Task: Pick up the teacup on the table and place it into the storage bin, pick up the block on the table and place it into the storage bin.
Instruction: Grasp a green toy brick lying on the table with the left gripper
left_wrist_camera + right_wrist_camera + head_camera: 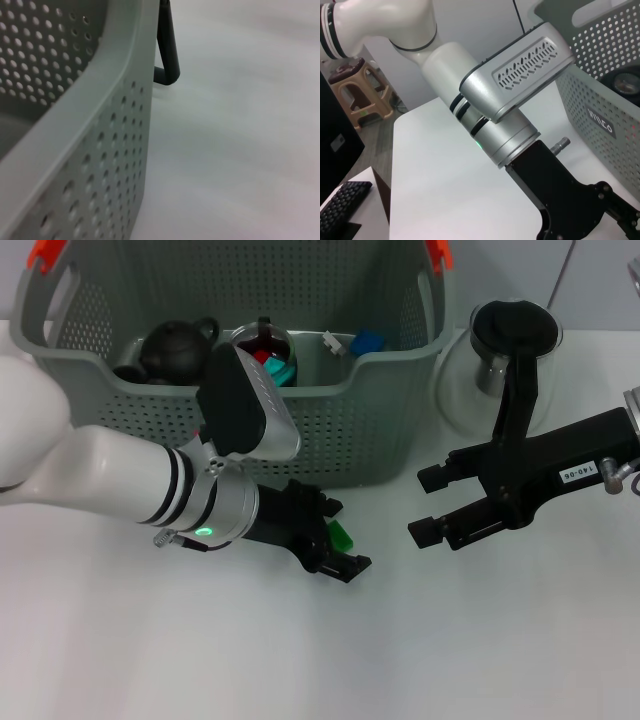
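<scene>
The left gripper [335, 540] sits low over the white table [150, 640], just in front of the storage bin [330, 430], with its fingers around a small green block [342, 534]. The block shows only as a sliver between the black fingers, which are not clamped on it but merely bracketing it. The left wrist view shows only the bin's perforated wall [100, 165], a black handle and bare tabletop, none of the fingers.

Inside the bin, a dark teapot [175, 345] lies at the far left, with a round cup-like vessel [262, 343], red and teal pieces, and a blue piece [366, 342] nearer the middle. If that round vessel is the teacup, the first half of the job looks done, though it is too crowded in there to be sure.

The right gripper [432, 505] hovers above the table to the right of the bin, fingers spread apart and holding nothing, just in front of a glass pitcher [500, 360]. From its wrist, the left arm [510, 100] fills the view beside the bin's wall.

What looks to remain: lifting the green block over the scooped front rim and dropping it in.
</scene>
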